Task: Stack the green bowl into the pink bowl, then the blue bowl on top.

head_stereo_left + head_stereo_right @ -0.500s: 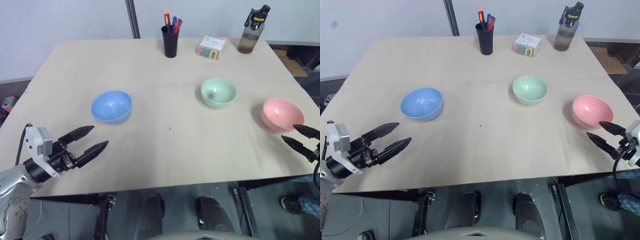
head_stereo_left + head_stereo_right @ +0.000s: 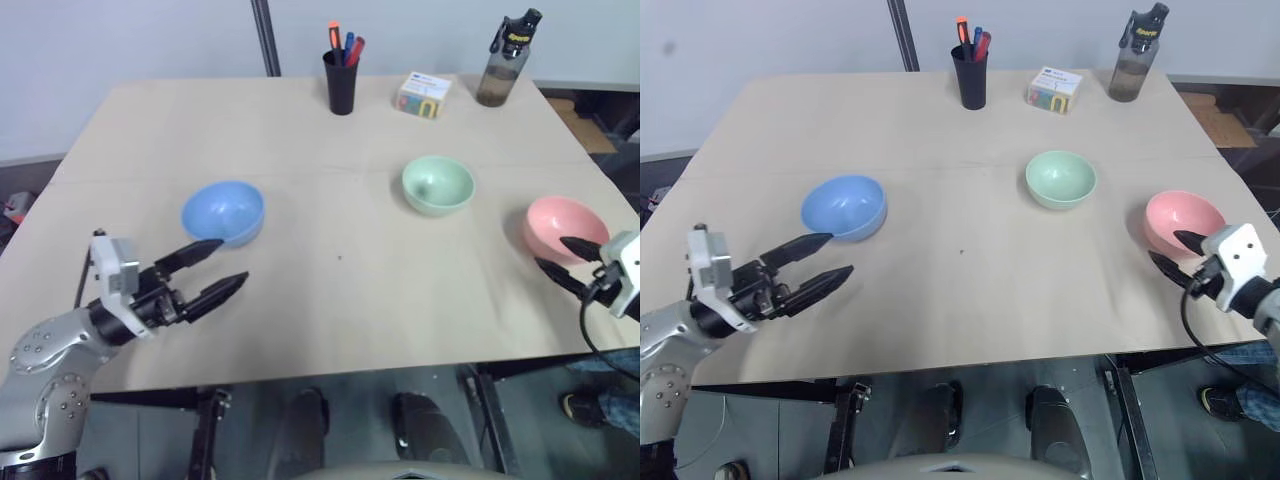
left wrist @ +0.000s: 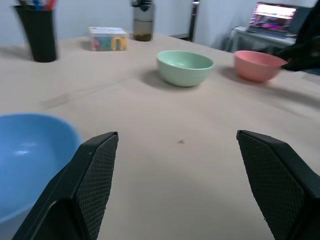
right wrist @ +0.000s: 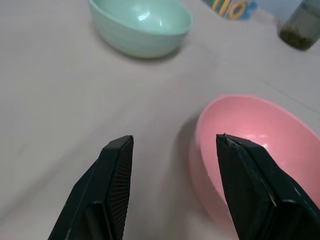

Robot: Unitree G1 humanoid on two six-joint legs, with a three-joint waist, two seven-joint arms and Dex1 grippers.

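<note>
The wide rectangular pale wooden table (image 2: 330, 300) carries every item observed.

The small round light sky-blue bowl (image 2: 223, 212), smooth and plain, sits upright on the robot's left half of the table, standing alone with nothing in it. The small round salmon-pink bowl (image 2: 562, 226) sits upright near the table's right edge and holds nothing. The small round pale mint-green bowl (image 2: 437, 185) sits upright between the other two, nearer the pink one and set further back, apart from both. No bowl is stacked in another.

The left tool (image 2: 222, 266) hovers low over the table just in front of the blue bowl, its two black fingers spread wide and released, grasping nothing. In the left wrist view the blue bowl's rim lies beside one finger, with no contact to be seen.

The right tool (image 2: 1170, 252) hangs at the near side of the pink bowl, fingers parted and holding nothing. In the right wrist view one finger (image 4: 247, 187) overlaps the bowl's near rim and the other stands over bare table; whether the finger touches the rim cannot be told.

Along the far edge stand a dark tinted drinking bottle with a black cap (image 2: 503, 70), a black cylindrical cup of coloured pens (image 2: 341, 78), and a small white box with coloured print (image 2: 422, 96).
</note>
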